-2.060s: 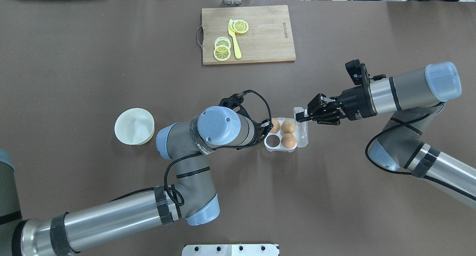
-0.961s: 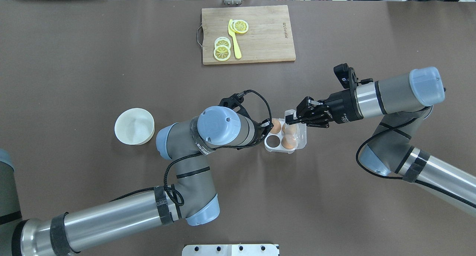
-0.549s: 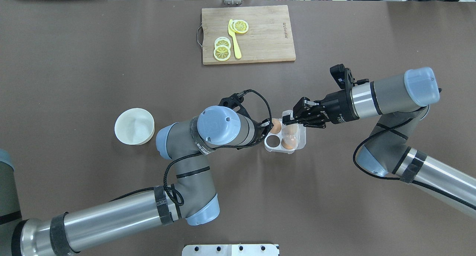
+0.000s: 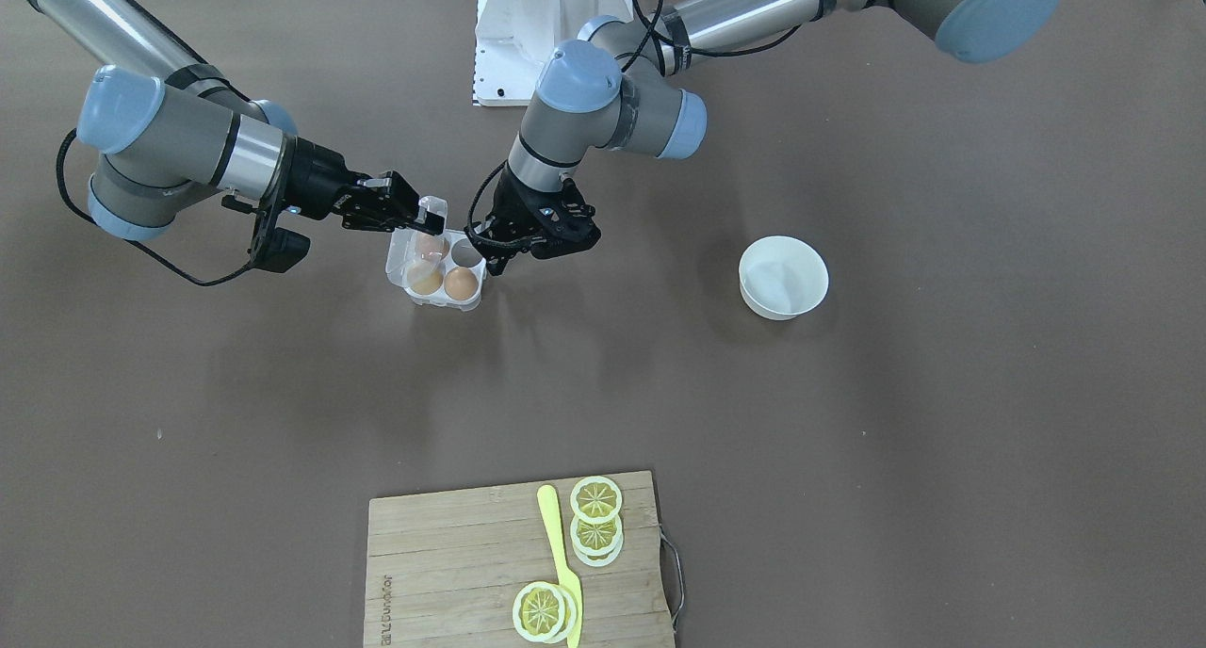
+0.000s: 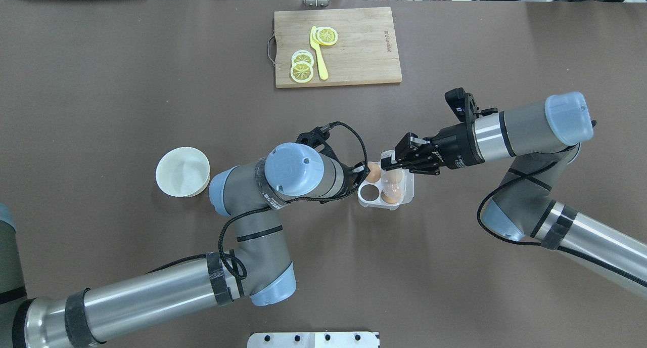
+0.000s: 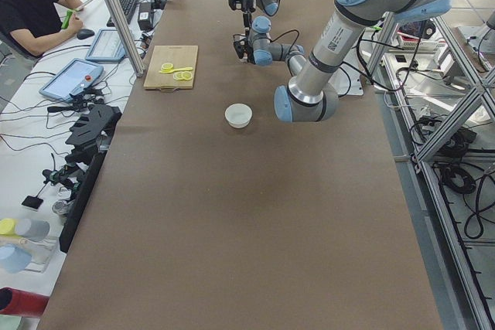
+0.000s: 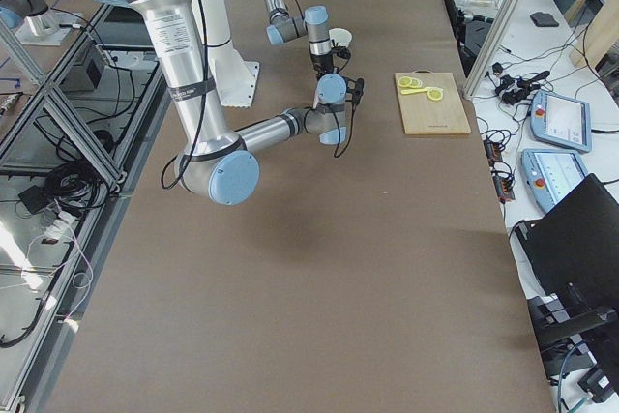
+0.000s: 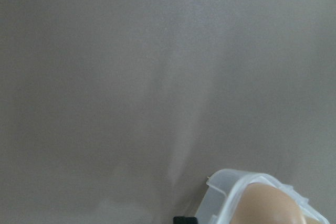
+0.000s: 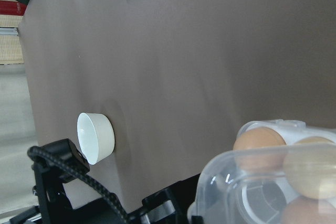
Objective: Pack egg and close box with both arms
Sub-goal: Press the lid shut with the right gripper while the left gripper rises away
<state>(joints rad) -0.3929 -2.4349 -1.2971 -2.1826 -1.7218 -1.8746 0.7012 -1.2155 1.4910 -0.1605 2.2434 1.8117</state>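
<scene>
Now the right hand (image 5: 386, 162) pinches the clear lid (image 5: 407, 182) of the box (image 5: 367, 191), holding it tilted partway over two of the three eggs (image 5: 373, 172) seated in its cells. The box sits mid-tabletop (image 5: 151, 85). The left hand (image 4: 495, 248) is right at the box's opposite edge; whether it grips is unclear.

From overhead my left arm (image 5: 293, 173) hides my left gripper (image 4: 494, 251), and even from the front I cannot tell how its jaws stand. My left wrist view cuts the box (image 8: 231, 180) at its lower edge, and the egg (image 8: 269, 206) there is blurred. Both side views show the box too small to make out.
</scene>
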